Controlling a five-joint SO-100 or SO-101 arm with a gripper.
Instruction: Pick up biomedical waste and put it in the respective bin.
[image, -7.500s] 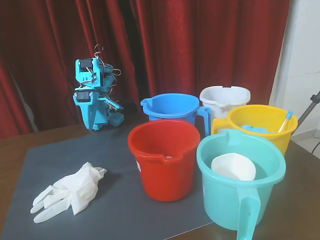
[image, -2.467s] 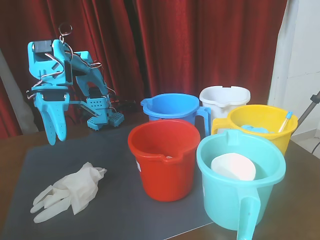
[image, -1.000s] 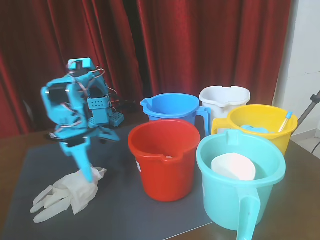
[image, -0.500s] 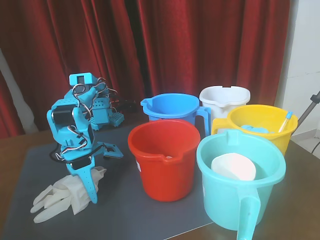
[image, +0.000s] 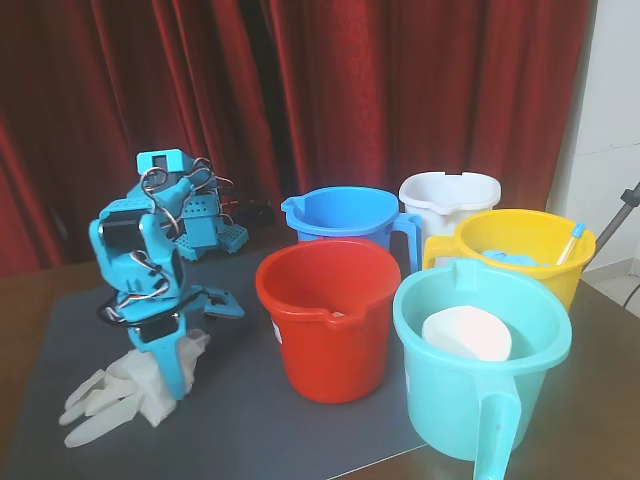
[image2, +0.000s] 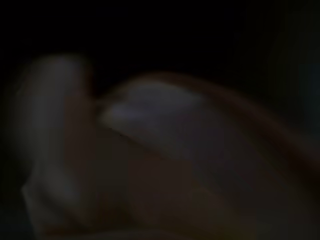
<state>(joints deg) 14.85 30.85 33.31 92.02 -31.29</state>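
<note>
- Deep red pleated curtains (image: 420, 90) are hung across the back.
- A white wall (image: 610, 120) is seen at the right.
- The brown bench (image: 600, 400) is covered by a grey mat (image: 250, 420).

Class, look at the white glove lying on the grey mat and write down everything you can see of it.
The glove is white, thin and limp, like latex, and lies crumpled on the grey mat at the fixed view's lower left. Its fingers point toward the left edge; the cuff end points right, toward the red bucket, which stands apart from it. The blue gripper has come down onto its cuff end and hides part of it; whether the jaws hold it cannot be told. The wrist view is too dark and blurred to add anything.
</note>
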